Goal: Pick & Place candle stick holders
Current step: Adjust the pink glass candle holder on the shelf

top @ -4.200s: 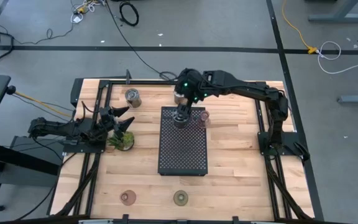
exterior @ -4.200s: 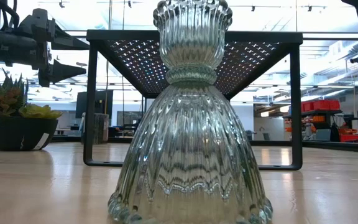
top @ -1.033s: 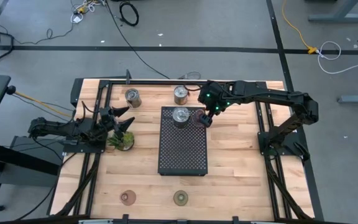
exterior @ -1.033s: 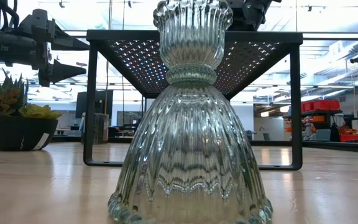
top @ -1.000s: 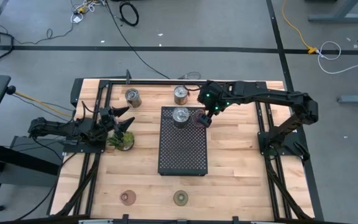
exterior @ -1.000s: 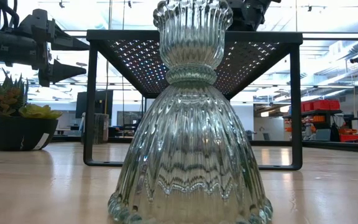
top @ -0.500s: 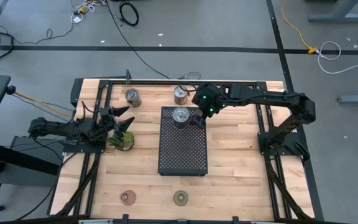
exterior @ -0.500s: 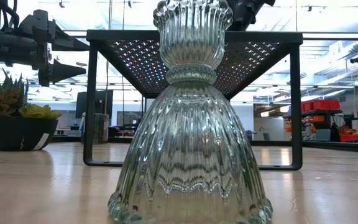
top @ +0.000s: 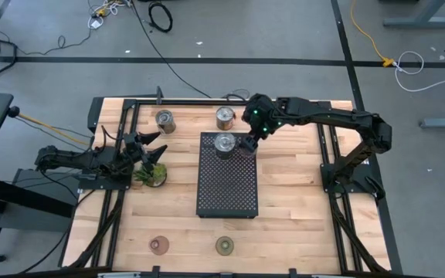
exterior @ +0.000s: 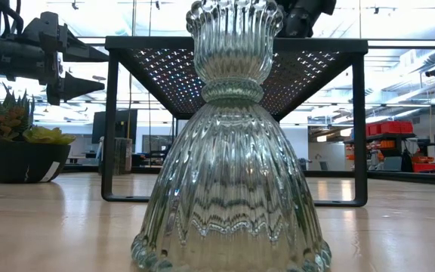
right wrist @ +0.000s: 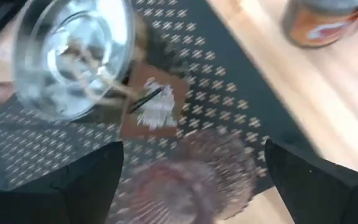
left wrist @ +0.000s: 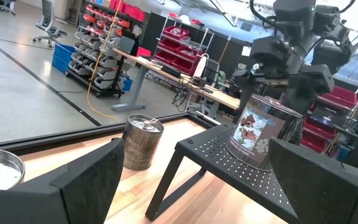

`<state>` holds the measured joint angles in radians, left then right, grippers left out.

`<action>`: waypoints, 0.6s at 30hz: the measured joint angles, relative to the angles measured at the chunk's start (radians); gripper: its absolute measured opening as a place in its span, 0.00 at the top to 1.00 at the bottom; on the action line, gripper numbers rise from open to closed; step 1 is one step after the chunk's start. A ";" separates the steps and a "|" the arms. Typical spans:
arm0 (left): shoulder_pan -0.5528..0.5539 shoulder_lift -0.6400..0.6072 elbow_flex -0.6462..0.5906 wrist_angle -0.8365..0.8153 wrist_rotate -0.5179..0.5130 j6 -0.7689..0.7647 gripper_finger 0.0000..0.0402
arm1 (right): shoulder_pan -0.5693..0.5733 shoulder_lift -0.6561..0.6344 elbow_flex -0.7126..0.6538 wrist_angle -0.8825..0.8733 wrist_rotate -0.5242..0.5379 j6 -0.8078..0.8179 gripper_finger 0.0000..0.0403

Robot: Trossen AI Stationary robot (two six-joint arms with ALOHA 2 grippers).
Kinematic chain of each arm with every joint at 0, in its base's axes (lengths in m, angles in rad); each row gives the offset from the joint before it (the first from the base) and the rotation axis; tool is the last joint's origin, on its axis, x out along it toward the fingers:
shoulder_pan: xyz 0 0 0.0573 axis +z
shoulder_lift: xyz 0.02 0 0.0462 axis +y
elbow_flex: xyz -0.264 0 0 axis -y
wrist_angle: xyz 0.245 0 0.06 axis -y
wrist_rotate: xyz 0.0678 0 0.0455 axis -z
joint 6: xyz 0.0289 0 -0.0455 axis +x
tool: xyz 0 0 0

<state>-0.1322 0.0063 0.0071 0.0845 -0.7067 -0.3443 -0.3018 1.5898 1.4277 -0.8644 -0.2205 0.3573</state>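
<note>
Right gripper (top: pixel 249 144): jaws spread, nothing clamped, poised above the pink holder (right wrist: pixel 191 177) at the black tray's (top: pixel 227 189) far right corner. A silver can (top: pixel 225 142) stands on the tray just beside. Left gripper (top: pixel 154 151): jaws released, parked over the plant (top: pixel 151 175)

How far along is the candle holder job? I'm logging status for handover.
One silver can stands on the black tray. In hand: the right gripper, open, hovers over the pink holder at the tray's edge, not gripping. Remaining: two glass candle holders at the front. The left gripper waits open beside the plant.
</note>
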 joint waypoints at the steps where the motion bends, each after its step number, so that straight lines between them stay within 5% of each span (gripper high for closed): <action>1: 0.000 0.000 0.000 0.000 0.000 0.000 0.01 | -0.002 0.000 0.000 -0.002 -0.021 0.000 0.04; 18: 0.000 0.000 0.000 0.000 0.000 -0.001 0.01 | -0.003 -0.047 0.000 -0.024 -0.084 -0.052 0.04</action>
<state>-0.1322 0.0063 0.0071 0.0845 -0.7067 -0.3450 -0.3046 1.5425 1.4279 -0.8879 -0.3045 0.3053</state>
